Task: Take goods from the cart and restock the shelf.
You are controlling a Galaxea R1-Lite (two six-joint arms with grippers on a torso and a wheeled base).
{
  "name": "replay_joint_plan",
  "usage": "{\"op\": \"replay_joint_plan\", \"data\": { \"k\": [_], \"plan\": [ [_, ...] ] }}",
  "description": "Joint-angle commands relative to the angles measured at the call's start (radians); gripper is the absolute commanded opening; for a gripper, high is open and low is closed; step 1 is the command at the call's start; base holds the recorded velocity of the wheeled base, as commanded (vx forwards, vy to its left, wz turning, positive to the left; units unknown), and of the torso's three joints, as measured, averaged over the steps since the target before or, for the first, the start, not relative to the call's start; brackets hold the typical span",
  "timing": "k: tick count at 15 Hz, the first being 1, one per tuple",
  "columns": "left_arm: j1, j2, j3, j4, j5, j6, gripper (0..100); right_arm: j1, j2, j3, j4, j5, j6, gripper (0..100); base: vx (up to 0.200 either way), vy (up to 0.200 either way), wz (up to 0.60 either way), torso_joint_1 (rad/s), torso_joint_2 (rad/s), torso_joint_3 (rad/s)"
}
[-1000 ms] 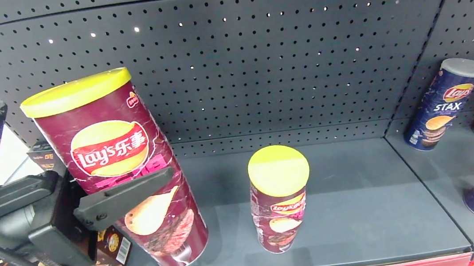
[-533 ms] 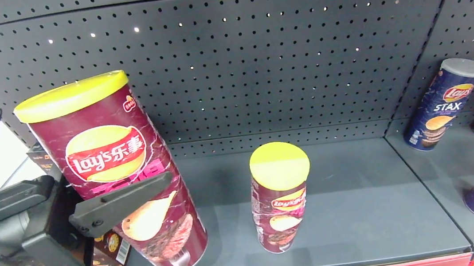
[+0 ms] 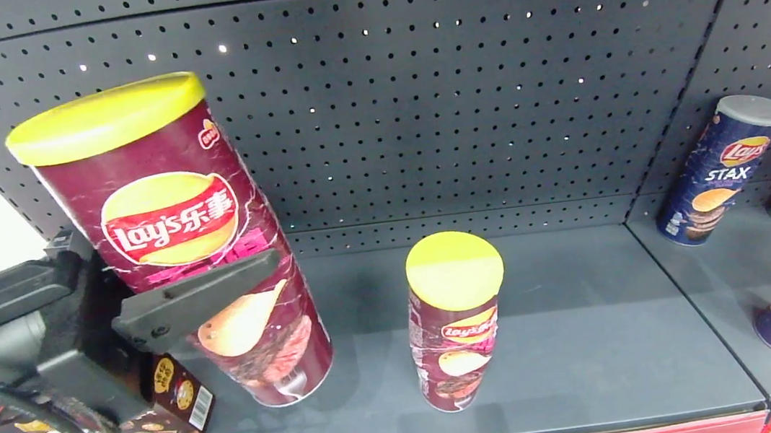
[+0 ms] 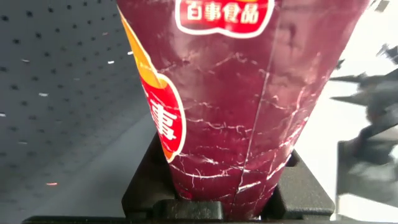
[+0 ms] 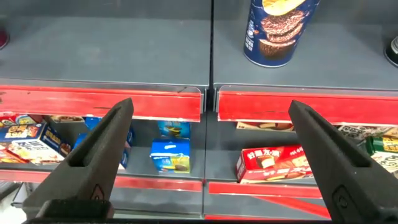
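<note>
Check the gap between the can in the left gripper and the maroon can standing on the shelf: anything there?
The stretch is bare: in the head view, plain shelf floor lies between the held can and the standing can.

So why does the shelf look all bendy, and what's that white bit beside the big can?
Head view: the wide lens bends the straight lines of the shelf, most near the edges. Left wrist view: strong light behind the held chips can washes that side white.
</note>
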Motion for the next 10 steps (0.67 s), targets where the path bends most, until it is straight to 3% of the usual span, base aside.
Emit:
{"op": "replay_joint_plan", "data": {
  "k": [1,2,6,8,10],
  "plan": [
    [0.099,0.104,-0.098,0.046,-0.001,0.091,0,0.001,0.006,0.0,0.0,0.0,-0.001,100,0.0,0.0,0.0,0.0,0.0,0.0],
    [0.117,0.124,-0.121,0.049,-0.002,0.105,0,0.001,0.008,0.0,0.0,0.0,0.001,100,0.0,0.0,0.0,0.0,0.0,0.0],
    [0.094,0.202,-0.202,0.049,-0.001,0.107,0,0.001,0.008,0.0,0.0,0.0,0.001,100,0.0,0.0,0.0,0.0,0.0,0.0],
    [0.048,0.277,-0.303,0.057,-0.076,0.099,0,0.001,0.008,0.0,0.0,0.0,0.001,100,0.0,0.0,0.0,0.0,0.0,0.0],
    [0.045,0.3,-0.314,0.057,-0.076,0.099,0,0.001,0.006,0.0,0.0,0.0,0.001,100,0.0,0.0,0.0,0.0,0.0,0.0]
  ]
}}
